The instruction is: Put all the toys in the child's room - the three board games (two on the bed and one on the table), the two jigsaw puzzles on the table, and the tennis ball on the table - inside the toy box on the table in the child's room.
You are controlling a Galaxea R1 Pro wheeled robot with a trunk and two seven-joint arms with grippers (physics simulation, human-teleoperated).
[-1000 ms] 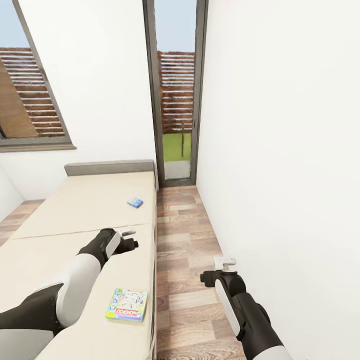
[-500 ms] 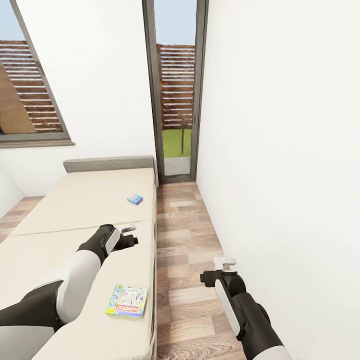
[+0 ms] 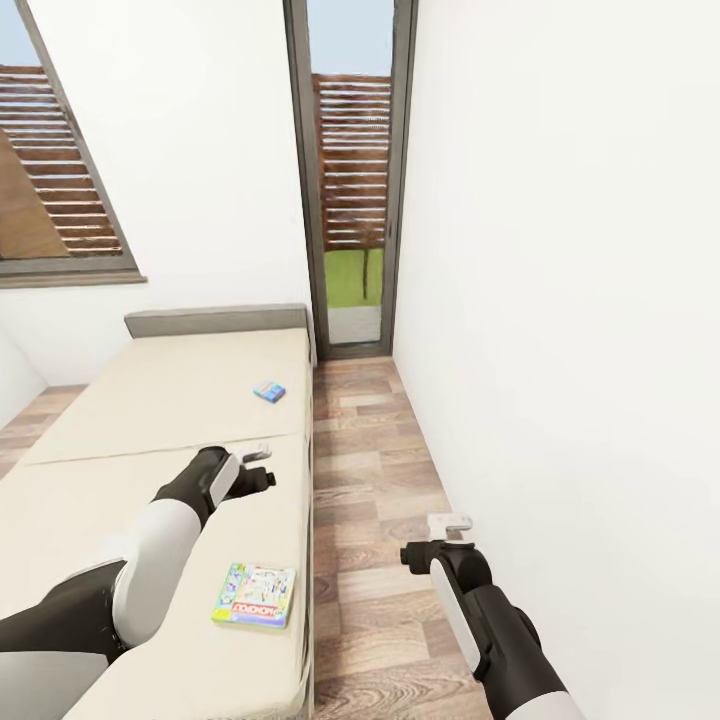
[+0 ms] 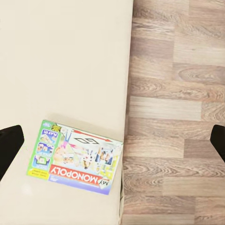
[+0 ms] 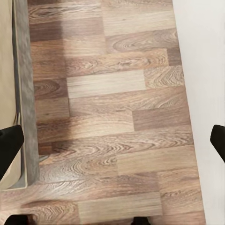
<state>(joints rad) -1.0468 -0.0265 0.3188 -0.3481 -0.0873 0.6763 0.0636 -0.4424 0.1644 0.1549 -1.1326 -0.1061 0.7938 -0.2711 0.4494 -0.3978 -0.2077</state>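
While on bed (image 3: 150, 400): two board games (image 3: 254, 595).

The head view has tilted down slightly; the bed (image 3: 150, 400) sits higher in frame.

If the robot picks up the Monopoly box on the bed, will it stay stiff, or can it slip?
The Monopoly box looks like flat printed cardboard, so probably stiff and light. It lies flush on the mattress, so getting a finger under it may be hard. Its corner sits at the bed's edge, so a push might slide it off.
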